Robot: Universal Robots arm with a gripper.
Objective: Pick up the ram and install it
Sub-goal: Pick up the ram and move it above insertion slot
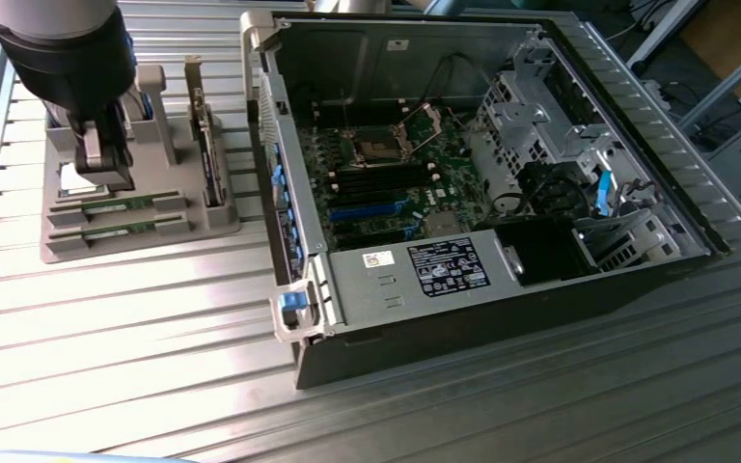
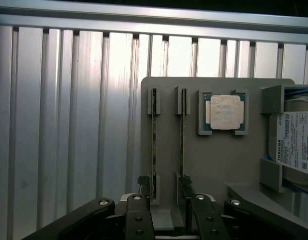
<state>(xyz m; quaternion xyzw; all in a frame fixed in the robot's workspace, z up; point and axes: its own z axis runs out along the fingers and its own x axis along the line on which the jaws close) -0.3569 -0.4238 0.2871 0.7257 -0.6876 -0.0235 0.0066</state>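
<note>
Ram [image 1: 121,204] stands on edge in a grey holder [image 1: 151,246] on the counter [image 1: 151,328], with a neighbouring stick [image 1: 123,229] of the same kind just beside it. Both are at the exterior view's left of the open computer case [image 1: 384,357]. The arm hangs over the holder with its fingers [image 2: 139,220] partly open and gripping nothing. In the wrist view they frame both sticks, and their midline falls on the gap between the two, not on either one. Judged from this, a clean pickup calls for a sideways shift until one stick alone sits centred, then a square descent so the fingers close on its flat faces near mid-length, clear of the holder's end posts. A straight upward lift should free the thin board without levering it. A processor chip [image 2: 224,112] and a hard drive [image 2: 296,142] share the holder, so a careless approach risks a knock. The long black slots on the motherboard [image 1: 384,183] look empty.
</note>
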